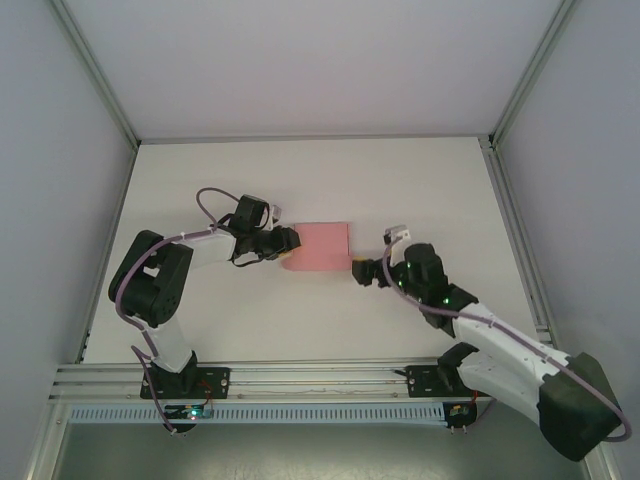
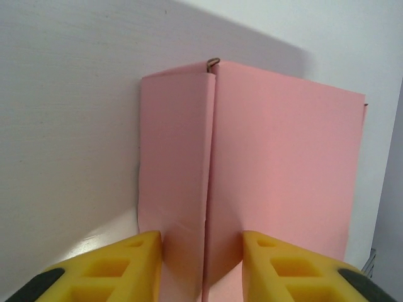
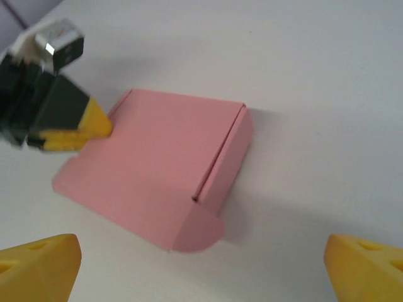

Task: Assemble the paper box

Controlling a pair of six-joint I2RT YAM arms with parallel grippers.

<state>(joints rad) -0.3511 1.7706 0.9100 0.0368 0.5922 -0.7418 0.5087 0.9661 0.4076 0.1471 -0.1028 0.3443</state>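
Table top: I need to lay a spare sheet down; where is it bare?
Bare: the wide far strip of white table beyond the flat pink paper box, and the near strip between it and the arm bases. Crowded: both box ends, left gripper at one, right gripper opposite.

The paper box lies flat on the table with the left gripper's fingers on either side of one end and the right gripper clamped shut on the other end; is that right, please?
Not quite: the right gripper is wide open, not gripping the paper box, as the right wrist view shows. The rest holds: the left gripper has its fingers either side of one end.
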